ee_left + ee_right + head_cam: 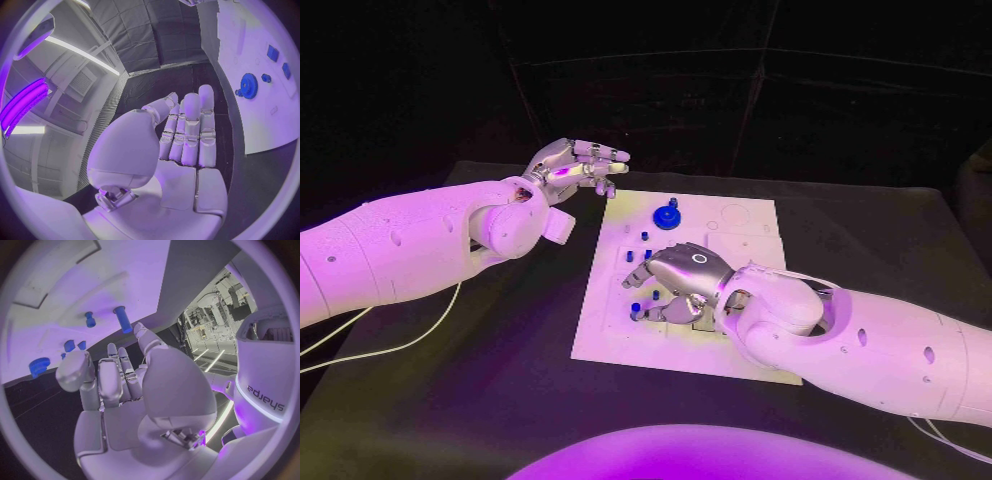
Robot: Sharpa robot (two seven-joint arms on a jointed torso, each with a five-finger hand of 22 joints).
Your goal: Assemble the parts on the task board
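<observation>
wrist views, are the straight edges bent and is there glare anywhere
Left wrist view: the task board edge bows outward, and a lit strip glares beside the left hand. Right wrist view: the board's edge curves; bright room lights beyond the right hand.

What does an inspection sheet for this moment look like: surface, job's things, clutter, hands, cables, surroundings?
Surface: black table, bare around the board.
Job's things: white task board in the middle of the table; blue gear on a peg near its far end; small blue parts along its left side; blue pegs standing on the board.
Clutter: nothing seen.
Hands: left hand raised by the board's far left corner, holding nothing, fingers extended; right hand raised over the board's middle, fingers bent down; whether it holds a part cannot be told.
Cables: white cable on the table under the left arm.
Surroundings: dark curtain behind the table.
</observation>
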